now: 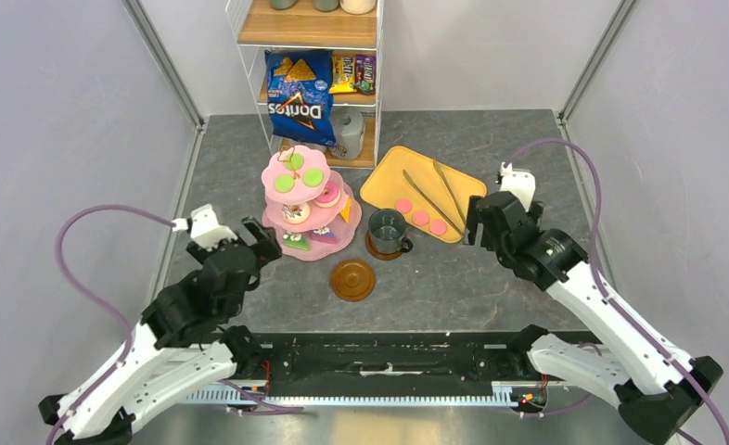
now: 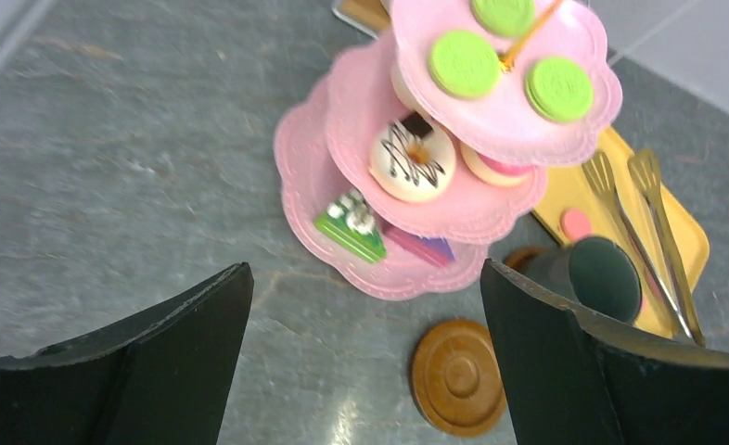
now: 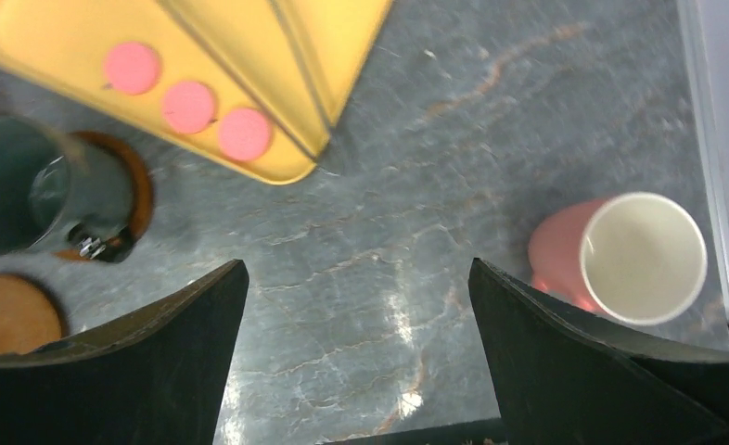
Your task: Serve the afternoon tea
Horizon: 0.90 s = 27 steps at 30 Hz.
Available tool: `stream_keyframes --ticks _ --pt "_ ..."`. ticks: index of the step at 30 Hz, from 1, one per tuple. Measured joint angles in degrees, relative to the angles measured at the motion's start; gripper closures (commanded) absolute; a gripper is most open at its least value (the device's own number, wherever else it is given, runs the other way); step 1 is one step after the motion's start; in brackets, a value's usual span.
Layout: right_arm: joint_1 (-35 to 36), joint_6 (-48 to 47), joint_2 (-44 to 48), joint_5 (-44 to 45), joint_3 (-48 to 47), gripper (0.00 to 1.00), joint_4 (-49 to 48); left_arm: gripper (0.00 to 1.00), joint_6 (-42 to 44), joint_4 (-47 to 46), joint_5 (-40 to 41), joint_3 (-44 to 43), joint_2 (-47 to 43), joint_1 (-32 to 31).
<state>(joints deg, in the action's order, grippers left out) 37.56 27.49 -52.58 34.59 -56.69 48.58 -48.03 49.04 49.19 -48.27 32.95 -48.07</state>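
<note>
Left pincer (image 1: pixel 263 239) and right pincer (image 1: pixel 474 225) wide open, empty.
Pink stand (image 2: pixel 296 176) sits ahead of left, pink mug (image 3: pixel 565 250) beside right.

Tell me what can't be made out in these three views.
Pink mug: top view, hidden by the right arm; seen only from the right wrist.
Bottom-tier cakes on the pink stand: top view, partly covered by upper tiers.
Top-shelf containers: top view, cut off by the upper edge.
Dark-green mug: right wrist view, blurred, cut by the left edge.

White shells, black joints, purple cables on left arm (image 1: pixel 147 366), right arm (image 1: pixel 611 311); black wedge-shaped fingers (image 2: pixel 157 371).
</note>
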Motion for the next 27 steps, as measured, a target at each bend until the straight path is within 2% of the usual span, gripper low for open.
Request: stream_keyframes --ticks 7,11,13,16,17,22,27 --pt "-16.9 6.5 -3.6 -1.4 -0.9 0.09 6.2 0.01 5.6 0.6 6.7 5.7 -9.7 0.0" --pt "-22.6 8.6 -4.2 -0.7 -0.9 0.15 7.7 0.01 7.2 0.5 7.5 7.8 -12.5 0.0" --pt "-25.6 9.1 -5.7 -0.9 -0.9 0.22 7.7 0.01 7.9 0.2 7.8 7.8 -13.2 0.0" --pt "-30.5 9.6 -8.6 -1.9 -0.9 0.44 7.2 0.02 8.7 0.2 8.0 7.8 -14.0 0.0" --pt "-32.0 9.7 -9.6 -2.5 -0.9 0.48 6.8 0.02 8.7 0.1 7.9 7.8 -14.4 0.0" --pt "-40.6 10.5 -14.2 -6.6 -0.9 0.48 3.5 0.02 9.4 -0.2 7.8 7.8 -15.2 0.0" --pt "-44.9 10.7 -18.1 -9.5 0.4 0.50 0.8 0.02 9.6 -0.3 7.8 7.8 -15.2 0.0"
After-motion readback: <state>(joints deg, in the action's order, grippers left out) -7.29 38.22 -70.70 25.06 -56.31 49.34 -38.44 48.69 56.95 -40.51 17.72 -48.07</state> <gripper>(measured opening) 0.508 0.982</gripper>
